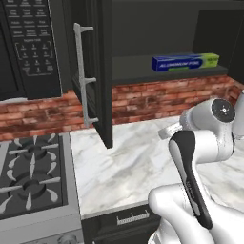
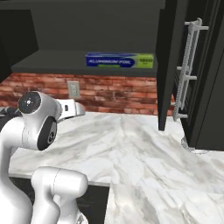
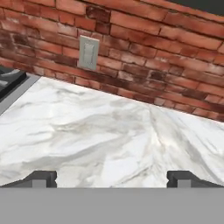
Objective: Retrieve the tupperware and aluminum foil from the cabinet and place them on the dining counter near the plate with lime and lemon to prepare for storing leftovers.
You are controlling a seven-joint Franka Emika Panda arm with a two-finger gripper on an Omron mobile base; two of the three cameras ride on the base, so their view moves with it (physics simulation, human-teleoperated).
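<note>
The dark cabinet (image 1: 143,28) stands open, its door (image 1: 102,71) swung out with the silver bar handle (image 1: 82,76) facing left. On its shelf lies the aluminum foil (image 1: 186,62), a long blue box with a green end (image 2: 120,60). My gripper (image 3: 112,178) hangs low over the marble worktop, well below the shelf, and points at the brick wall. It is open: the dark fingertips (image 3: 41,177) stand far apart with nothing between them. The tupperware, dining counter, plate, lime and lemon are out of view.
A black microwave (image 1: 28,43) hangs left of the cabinet, over a gas stove (image 1: 31,176). The marble worktop (image 2: 144,148) runs to a brick wall with an outlet (image 3: 89,53). Another open door with a bar handle (image 2: 188,70) juts out on the right.
</note>
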